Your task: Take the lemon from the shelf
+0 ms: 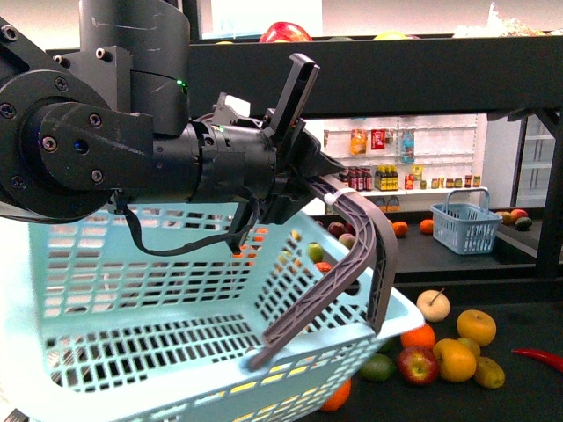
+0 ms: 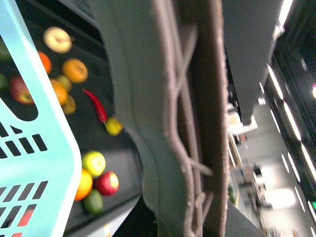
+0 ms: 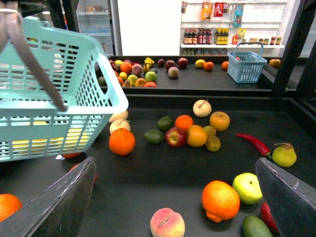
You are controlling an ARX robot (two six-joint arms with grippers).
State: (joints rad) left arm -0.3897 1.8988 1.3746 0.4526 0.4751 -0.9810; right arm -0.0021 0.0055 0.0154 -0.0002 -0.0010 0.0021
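I saw left gripper [image 1: 303, 189] clamped on basket handle [image 1: 365, 255]; right gripper [image 3: 177, 197] spread wide; no labels readable.

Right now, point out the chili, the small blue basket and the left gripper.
chili [image 3: 253, 143]: right wrist view, mid-body.
small blue basket [image 3: 245, 67]: right wrist view, front wall.
left gripper [image 1: 303, 163]: front view, between the fingertips, at the handle.

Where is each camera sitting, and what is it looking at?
Front view: on the robot's body, facing the shelf; the left arm's gripper is shut on the gray handle of the light blue basket.
Left wrist view: on the left wrist, right up against that handle.
Right wrist view: on the right wrist, looking over the fruit tray between its open fingers.
Shared: the red chili pepper.
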